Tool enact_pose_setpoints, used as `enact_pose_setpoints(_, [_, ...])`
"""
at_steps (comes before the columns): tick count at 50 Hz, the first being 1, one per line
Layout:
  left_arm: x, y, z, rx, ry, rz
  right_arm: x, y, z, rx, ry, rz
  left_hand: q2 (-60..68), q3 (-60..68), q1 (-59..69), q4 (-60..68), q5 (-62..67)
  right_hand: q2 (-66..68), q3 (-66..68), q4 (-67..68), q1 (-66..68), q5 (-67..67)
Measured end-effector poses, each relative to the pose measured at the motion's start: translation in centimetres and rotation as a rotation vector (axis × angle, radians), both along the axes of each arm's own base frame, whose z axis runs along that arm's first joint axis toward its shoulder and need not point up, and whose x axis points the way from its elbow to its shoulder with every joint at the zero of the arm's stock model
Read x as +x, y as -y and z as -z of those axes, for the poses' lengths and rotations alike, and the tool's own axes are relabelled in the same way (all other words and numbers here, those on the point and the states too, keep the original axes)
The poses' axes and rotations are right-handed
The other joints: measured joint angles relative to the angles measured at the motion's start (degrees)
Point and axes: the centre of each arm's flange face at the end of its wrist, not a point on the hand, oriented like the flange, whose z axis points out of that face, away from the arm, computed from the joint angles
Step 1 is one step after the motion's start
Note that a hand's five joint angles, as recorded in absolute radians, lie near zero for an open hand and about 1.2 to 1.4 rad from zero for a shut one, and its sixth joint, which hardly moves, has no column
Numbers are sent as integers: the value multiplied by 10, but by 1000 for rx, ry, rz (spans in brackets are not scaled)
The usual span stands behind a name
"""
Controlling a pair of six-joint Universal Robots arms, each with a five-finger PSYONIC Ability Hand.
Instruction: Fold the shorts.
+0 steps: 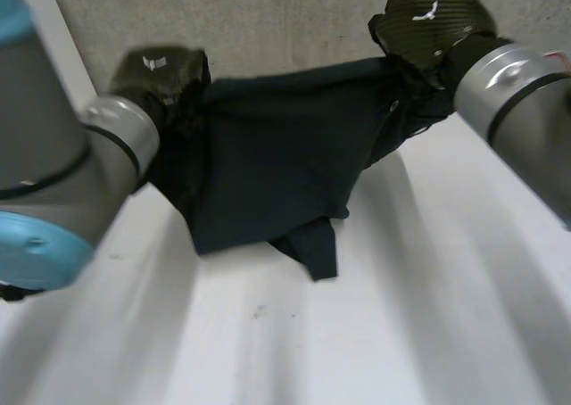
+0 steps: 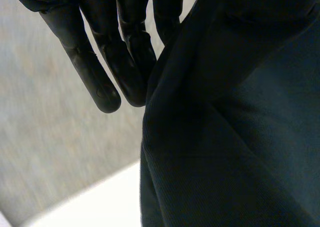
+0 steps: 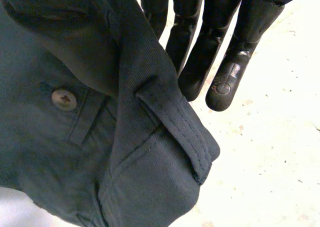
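Note:
The dark navy shorts [image 1: 268, 164] hang stretched between my two hands over the far part of the white table [image 1: 410, 316], with one leg drooping to a point near the middle. My left hand [image 1: 165, 75] holds the cloth's left end, and my right hand [image 1: 428, 21] holds the waistband end, raised higher. In the left wrist view straight fingers [image 2: 100, 72] lie beside the shorts [image 2: 240, 127], which run up to the thumb side. In the right wrist view straight fingers [image 3: 225, 62] stand behind the waistband [image 3: 165, 117], where a button [image 3: 64, 99] shows.
A grey wall stands beyond the table's far edge. Bare white tabletop stretches from under the shorts to the near side. My left arm [image 1: 53, 173] crosses the near left.

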Motion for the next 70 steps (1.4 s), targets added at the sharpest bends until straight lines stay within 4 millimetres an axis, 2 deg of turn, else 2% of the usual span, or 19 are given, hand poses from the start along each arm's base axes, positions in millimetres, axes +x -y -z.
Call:
enact_pose_setpoints(4, [2,-13,-19,-88,111,60,-10,-19,-7,71,-41,-2,0,0,0,0,0,0,3,0,0,0])
enact_pose_setpoints(9, [0,-17,-12,-93,233,97,-14,-31,12,226,-143,-16,0,0,0,0,0,0,4,0,0,0])
enact_pose_setpoints(17, [-9,-2,45,56,378,128,-8,-24,68,431,-302,-37,1,0,0,0,0,0,4,0,0,0])
enact_pose_setpoints(21, [-18,16,95,168,463,143,0,-6,112,508,-385,-41,2,2,0,0,0,0,4,0,0,0])
enact_pose_setpoints(26, [-28,43,109,132,492,134,12,18,135,459,-392,-36,3,3,0,0,0,0,4,0,0,0])
enact_pose_setpoints(30, [-38,76,78,-50,420,76,25,42,126,299,-321,-14,3,3,0,1,0,0,4,0,0,0])
enact_pose_setpoints(34, [-45,99,3,-376,240,-15,42,78,56,-139,-62,36,3,3,0,2,0,0,4,0,0,0])
enact_pose_setpoints(39, [-32,86,-105,-782,-40,-112,39,75,-38,-590,261,63,4,3,0,2,0,0,4,0,4,0])
enact_pose_setpoints(40, [-32,86,-105,-782,-40,-112,39,75,-38,-590,261,63,4,3,0,2,0,0,4,0,4,0])
enact_pose_setpoints(42, [-20,71,-143,-925,-159,-134,31,62,-75,-768,407,62,4,3,0,2,0,0,4,0,4,0])
enact_pose_setpoints(46, [-11,65,-151,-960,-199,-139,27,56,-80,-787,444,62,4,3,0,2,0,0,4,0,4,0])
enact_pose_setpoints(49, [-7,71,-134,-900,-167,-135,27,58,-64,-690,406,66,4,3,0,2,0,0,4,0,4,0])
enact_pose_setpoints(54, [-3,85,-78,-702,-59,-121,30,64,-17,-471,285,69,4,3,0,2,0,0,4,0,4,0])
enact_pose_setpoints(59, [4,92,6,-444,67,-99,35,68,57,-211,133,62,4,3,0,2,0,2,4,2,4,0])
enact_pose_setpoints(60, [4,92,6,-444,67,-99,35,68,57,-211,133,62,4,3,0,2,0,2,4,2,4,0])
enact_pose_setpoints(61, [6,88,51,-320,126,-83,38,65,95,-101,68,52,4,3,0,2,0,2,4,3,4,0])
enact_pose_setpoints(65, [8,75,108,-166,203,-54,42,55,147,43,-21,35,4,3,0,2,0,2,4,3,4,0])
enact_pose_setpoints(69, [9,60,145,-64,259,-24,41,48,171,117,-67,28,3,2,0,1,0,2,4,3,4,0])
enact_pose_setpoints(70, [8,49,163,-9,289,-1,38,37,194,211,-122,25,-3,-2,0,-10,0,3,4,3,4,0])
